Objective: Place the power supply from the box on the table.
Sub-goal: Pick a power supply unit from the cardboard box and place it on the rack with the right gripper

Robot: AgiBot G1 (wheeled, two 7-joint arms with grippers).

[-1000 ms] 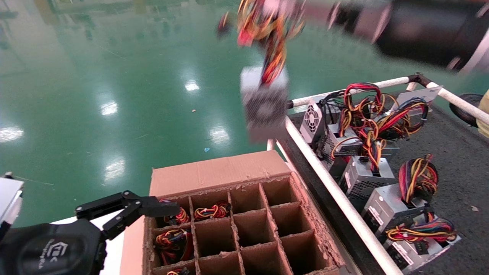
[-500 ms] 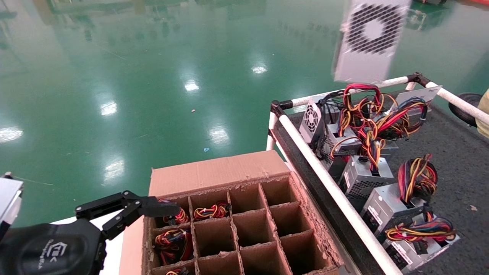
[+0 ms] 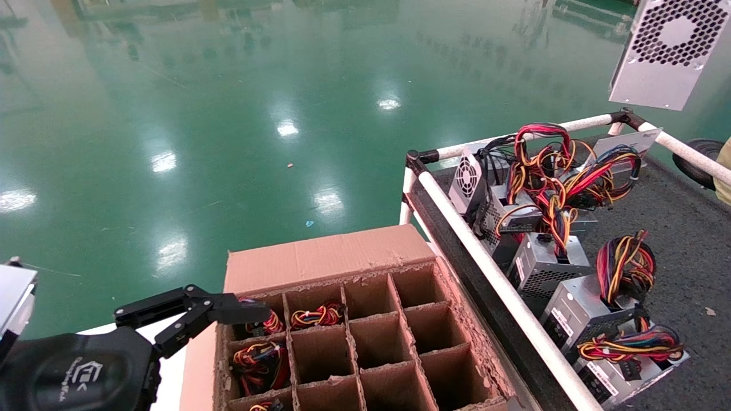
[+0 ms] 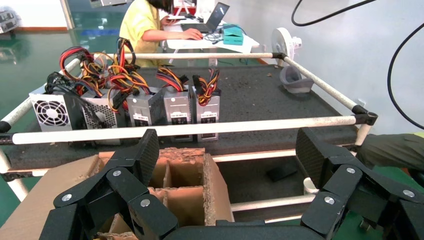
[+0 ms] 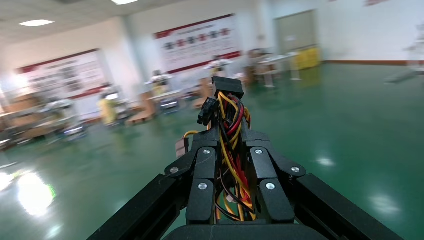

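**Power supply held high over the far corner of the table**

The power supply (image 3: pixel 665 54) hangs in the air at the upper right of the head view, above the far rail corner of the table (image 3: pixel 685 228) and touching nothing below it. Its perforated face, with round vent holes ringed about a solid centre, is turned toward the head camera, and the block is tilted. In the right wrist view the right gripper (image 5: pixel 232 165) is clamped narrowly on the wire bundle (image 5: pixel 231 145) of yellow, orange, red and black leads, which runs up between the fingers to a black connector (image 5: pixel 227 86) at the top; the metal block itself is hidden from that camera.

On the table's dark carpet surface, several other power supplies (image 3: pixel 548 260) lie in a row just inside the near white rail (image 3: pixel 485 260), their coloured wires tangled above them. The left wrist view shows the same row (image 4: pixel 145 105) behind the rail.

The box (image 3: pixel 354 337) stands beside the table, on the robot's left of the rail. Most of its divider cells are bare cardboard; the cells on its left side hold wire bundles (image 3: pixel 317 315).

The left gripper (image 3: pixel 194 311) hovers at the box's left edge with its fingers spread wide and holding nothing; in the left wrist view (image 4: pixel 225 165) its two pads stand far apart over the carton.
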